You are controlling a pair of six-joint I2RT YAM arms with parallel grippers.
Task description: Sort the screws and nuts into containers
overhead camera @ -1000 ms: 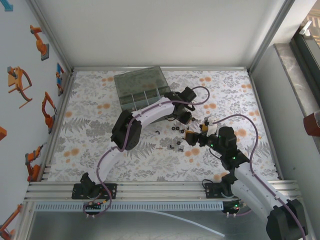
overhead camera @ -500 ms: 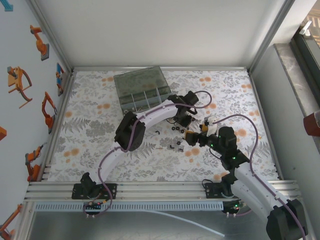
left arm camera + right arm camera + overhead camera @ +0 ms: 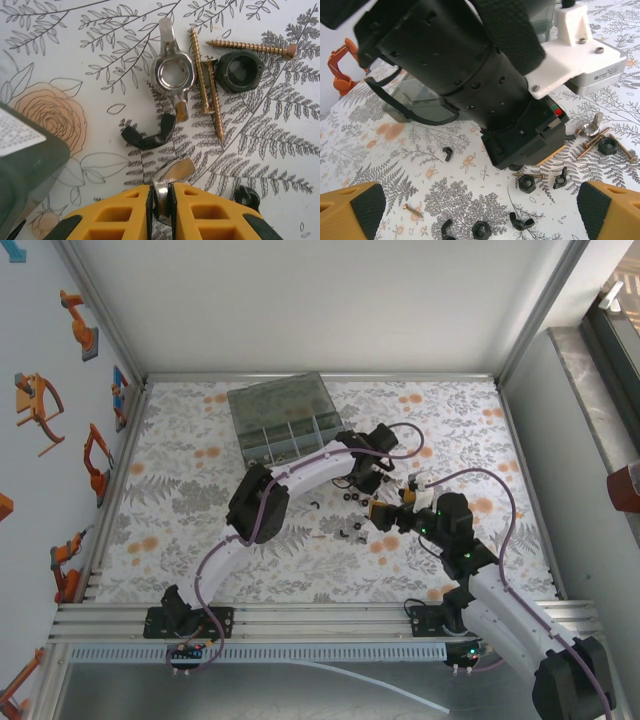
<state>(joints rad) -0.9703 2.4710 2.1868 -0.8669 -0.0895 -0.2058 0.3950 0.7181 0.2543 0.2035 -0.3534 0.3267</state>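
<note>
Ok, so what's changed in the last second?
The left gripper, shut on a silver wing nut, shifted slightly right, off the front edge of the organiser box. The right gripper, the box and the loose fasteners stayed put.

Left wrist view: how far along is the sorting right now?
Done: cannot tell, since the organiser box compartments are too small to read. In hand: the left pincer is shut on a silver wing nut. Left: a second silver wing nut, brass screws, a black hex nut and a black wing nut lie loose on the mat. The right pincer is open, holding nothing.
</note>
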